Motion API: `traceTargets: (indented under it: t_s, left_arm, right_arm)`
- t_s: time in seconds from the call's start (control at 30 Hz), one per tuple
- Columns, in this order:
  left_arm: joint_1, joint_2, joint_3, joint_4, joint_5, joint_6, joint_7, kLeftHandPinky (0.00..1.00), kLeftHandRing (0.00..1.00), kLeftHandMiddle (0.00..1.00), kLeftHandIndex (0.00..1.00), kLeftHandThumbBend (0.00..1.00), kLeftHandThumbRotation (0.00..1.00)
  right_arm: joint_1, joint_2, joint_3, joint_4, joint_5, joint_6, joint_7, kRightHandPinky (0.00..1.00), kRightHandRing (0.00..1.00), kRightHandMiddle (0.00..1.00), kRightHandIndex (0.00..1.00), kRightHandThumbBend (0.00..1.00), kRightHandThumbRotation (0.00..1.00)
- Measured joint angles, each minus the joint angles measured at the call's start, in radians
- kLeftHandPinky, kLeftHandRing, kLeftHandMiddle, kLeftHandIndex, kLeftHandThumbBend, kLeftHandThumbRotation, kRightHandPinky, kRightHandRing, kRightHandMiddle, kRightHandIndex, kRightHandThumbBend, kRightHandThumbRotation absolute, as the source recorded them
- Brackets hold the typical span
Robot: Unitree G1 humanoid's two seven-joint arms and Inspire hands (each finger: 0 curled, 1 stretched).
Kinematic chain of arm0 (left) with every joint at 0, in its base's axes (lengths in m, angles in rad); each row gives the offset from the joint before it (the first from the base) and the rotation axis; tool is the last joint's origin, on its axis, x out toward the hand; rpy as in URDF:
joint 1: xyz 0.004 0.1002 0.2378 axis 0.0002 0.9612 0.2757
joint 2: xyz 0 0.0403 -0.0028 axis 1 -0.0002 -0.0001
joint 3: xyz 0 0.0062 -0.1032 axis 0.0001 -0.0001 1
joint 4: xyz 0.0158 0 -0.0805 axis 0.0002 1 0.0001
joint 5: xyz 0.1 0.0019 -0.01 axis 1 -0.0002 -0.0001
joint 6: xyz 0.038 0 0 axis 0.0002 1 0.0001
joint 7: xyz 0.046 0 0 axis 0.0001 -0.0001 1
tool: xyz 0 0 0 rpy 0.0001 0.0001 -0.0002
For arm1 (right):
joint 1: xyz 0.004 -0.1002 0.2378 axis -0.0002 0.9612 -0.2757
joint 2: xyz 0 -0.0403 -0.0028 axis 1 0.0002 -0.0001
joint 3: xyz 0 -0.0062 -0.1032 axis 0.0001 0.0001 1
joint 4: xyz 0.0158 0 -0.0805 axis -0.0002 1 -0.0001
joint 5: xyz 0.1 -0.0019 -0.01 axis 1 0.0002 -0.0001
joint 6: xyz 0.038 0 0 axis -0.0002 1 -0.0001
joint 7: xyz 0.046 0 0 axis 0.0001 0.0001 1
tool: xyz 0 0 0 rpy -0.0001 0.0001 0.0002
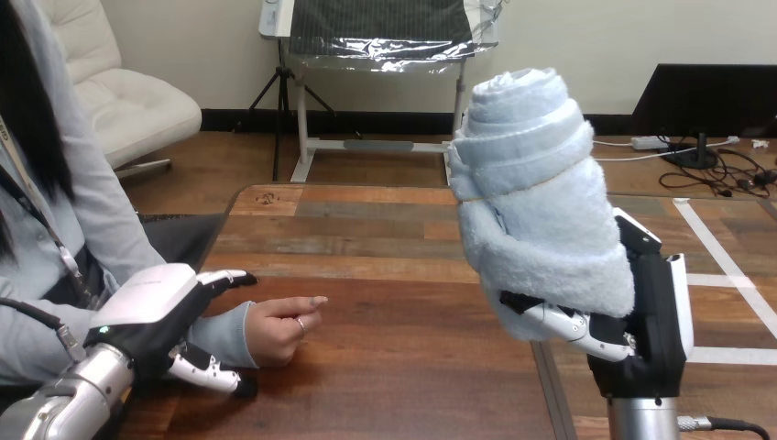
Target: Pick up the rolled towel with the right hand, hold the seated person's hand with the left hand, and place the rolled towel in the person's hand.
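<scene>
A rolled light-blue towel (536,197) stands upright in my right hand (646,316), high above the table at the right; my fingers and thumb curl round its lower part. The person's hand (279,328) rests on the table at the left, loosely closed, with one finger stretched toward the middle. My left hand (151,312) lies over the person's wrist, fingers on the far side and thumb (211,371) on the near side, but it is open, not closed round the wrist. The towel and the person's hand are well apart.
The wooden table (394,238) stretches bare between the person's hand and the towel. Its far edge runs across the middle of the view, and a seam crosses it at the right, under my right hand.
</scene>
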Motion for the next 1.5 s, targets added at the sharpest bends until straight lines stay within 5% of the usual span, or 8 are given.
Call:
traceTargets:
  t_s: [0.43, 0.97, 1.13, 1.5]
  left_arm:
    - [-0.075, -0.002, -0.070, 0.120, 0.030, -0.008, 0.094, 0.79, 0.84, 0.85, 0.84, 1.00, 0.32]
    - [-0.114, -0.003, -0.118, 0.182, 0.036, -0.013, 0.142, 0.72, 0.77, 0.78, 0.79, 1.00, 0.31]
    - [-0.116, -0.003, -0.118, 0.193, 0.025, -0.024, 0.144, 0.61, 0.69, 0.74, 0.75, 1.00, 0.26]
    - [-0.122, -0.005, -0.118, 0.209, -0.004, -0.086, 0.132, 0.53, 0.58, 0.63, 0.65, 1.00, 0.08]
  right_arm:
    - [0.027, 0.001, 0.006, -0.053, 0.032, 0.034, 0.025, 0.17, 0.23, 0.33, 0.37, 0.74, 0.00]
    - [0.041, 0.003, 0.008, -0.080, 0.031, 0.038, 0.024, 0.17, 0.22, 0.32, 0.36, 0.75, 0.00]
    - [0.045, 0.003, 0.008, -0.085, 0.031, 0.038, 0.024, 0.17, 0.22, 0.32, 0.36, 0.74, 0.00]
    - [0.049, 0.003, 0.008, -0.087, 0.030, 0.041, 0.024, 0.17, 0.23, 0.33, 0.37, 0.74, 0.00]
